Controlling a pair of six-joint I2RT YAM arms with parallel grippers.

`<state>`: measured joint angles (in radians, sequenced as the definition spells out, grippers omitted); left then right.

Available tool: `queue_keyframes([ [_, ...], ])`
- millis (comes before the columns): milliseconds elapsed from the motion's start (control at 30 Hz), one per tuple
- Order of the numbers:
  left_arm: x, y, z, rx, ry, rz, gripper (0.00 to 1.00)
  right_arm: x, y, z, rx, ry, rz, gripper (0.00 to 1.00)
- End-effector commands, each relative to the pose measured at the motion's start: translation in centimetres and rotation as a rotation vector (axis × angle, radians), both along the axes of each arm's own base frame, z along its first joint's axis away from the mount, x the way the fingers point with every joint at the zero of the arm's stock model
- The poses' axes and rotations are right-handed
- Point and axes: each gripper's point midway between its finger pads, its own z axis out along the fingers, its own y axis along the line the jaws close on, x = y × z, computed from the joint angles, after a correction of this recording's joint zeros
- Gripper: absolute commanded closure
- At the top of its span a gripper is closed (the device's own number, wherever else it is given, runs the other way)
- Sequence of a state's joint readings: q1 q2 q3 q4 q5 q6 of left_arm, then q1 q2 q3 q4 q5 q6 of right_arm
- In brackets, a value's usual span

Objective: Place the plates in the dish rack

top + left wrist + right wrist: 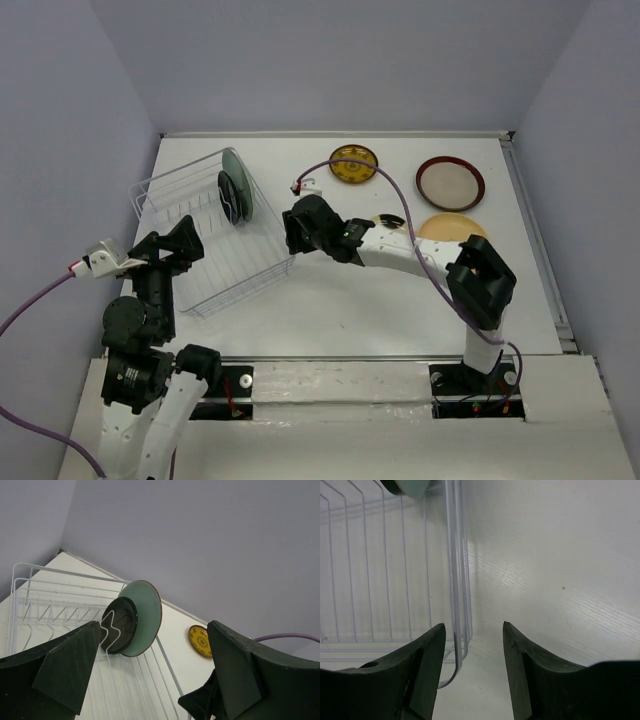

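The white wire dish rack (pixel 170 205) sits at the left of the table. The mint-green plate (pixel 237 180) and the small black plate (pixel 228 195) stand upright in its far end; both also show in the left wrist view (pixel 147 610) (pixel 120 625). The yellow patterned plate (pixel 353 165), red-rimmed beige plate (pixel 450 182) and orange-yellow plate (pixel 450 226) lie flat on the table. A cream dark-rimmed plate (pixel 385 220) is mostly hidden under my right arm. My right gripper (pixel 292 232) is open and empty beside the rack's right rim (pixel 452 580). My left gripper (pixel 188 243) is open and empty above the rack's near left side.
The table's raised edge (pixel 530 240) runs along the right. Grey walls close in the back and both sides. A purple cable (pixel 400 200) loops over my right arm. The yellow plate also shows in the left wrist view (pixel 200 641).
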<state>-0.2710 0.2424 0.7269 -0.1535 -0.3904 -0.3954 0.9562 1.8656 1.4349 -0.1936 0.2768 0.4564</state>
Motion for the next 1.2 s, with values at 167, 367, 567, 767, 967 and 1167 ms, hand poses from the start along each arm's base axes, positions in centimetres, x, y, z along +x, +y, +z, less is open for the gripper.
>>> queue_keyframes([
  [167, 0.9, -0.3, 0.4, 0.005, -0.017, -0.004, 0.01, 3.4, 0.2, -0.8, -0.017, -0.033, -0.066, 0.76],
  [367, 0.9, -0.4, 0.5, 0.008, -0.022, -0.014, 0.01, 4.9, -3.5, -0.8, -0.057, -0.054, -0.154, 0.93],
  [567, 0.9, -0.5, 0.5, 0.01, -0.022, -0.017, 0.01, 5.0, -7.6, -0.6, -0.088, -0.065, -0.223, 0.93],
  [767, 1.0, -0.7, 0.3, 0.011, -0.016, -0.024, 0.01, 3.8, -10.3, -2.1, -0.116, -0.035, -0.248, 0.93],
  [967, 1.1, -0.8, 0.3, 0.013, -0.015, -0.03, 0.01, 3.9, -10.8, -1.2, -0.108, -0.062, -0.23, 0.92],
  [1167, 1.2, -0.8, 0.2, 0.015, -0.01, -0.029, 0.01, 3.1, -7.9, 1.2, -0.04, -0.107, -0.006, 0.91],
])
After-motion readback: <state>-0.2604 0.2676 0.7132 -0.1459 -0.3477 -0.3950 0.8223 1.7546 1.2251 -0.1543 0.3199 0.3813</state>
